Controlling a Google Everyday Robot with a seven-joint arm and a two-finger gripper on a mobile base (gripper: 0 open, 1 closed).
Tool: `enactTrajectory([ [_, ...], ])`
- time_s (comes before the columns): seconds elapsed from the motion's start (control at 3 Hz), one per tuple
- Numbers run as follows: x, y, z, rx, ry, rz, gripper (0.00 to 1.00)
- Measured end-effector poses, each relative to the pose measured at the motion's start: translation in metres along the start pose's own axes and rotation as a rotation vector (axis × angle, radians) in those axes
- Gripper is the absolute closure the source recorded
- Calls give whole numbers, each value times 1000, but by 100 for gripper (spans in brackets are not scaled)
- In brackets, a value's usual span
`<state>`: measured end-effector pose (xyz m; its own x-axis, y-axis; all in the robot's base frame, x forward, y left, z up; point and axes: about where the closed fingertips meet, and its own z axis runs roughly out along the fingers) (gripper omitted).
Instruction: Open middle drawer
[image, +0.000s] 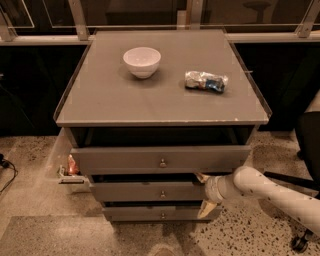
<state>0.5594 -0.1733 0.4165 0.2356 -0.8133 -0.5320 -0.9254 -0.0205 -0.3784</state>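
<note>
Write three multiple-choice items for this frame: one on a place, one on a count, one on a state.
1. Where is the gripper?
A: on the floor
B: at the right end of the middle drawer front
C: behind the cabinet

2. How many things lie on the cabinet top?
A: one
B: four
C: two

3. How do the gripper's fingers stand?
A: spread apart
B: pressed together
C: hidden

Key: 1B, it sits against that front's right end. 2C, only a white bowl and a crumpled packet lie there. 3A, one finger shows above the front and one below.
</note>
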Motion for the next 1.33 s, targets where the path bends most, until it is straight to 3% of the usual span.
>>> enactTrajectory([
  [0.67,14,13,20,-62,-14,28,0],
  [1.0,14,13,20,-63,-14,28,0],
  [1.33,14,13,20,-63,-14,27,19],
])
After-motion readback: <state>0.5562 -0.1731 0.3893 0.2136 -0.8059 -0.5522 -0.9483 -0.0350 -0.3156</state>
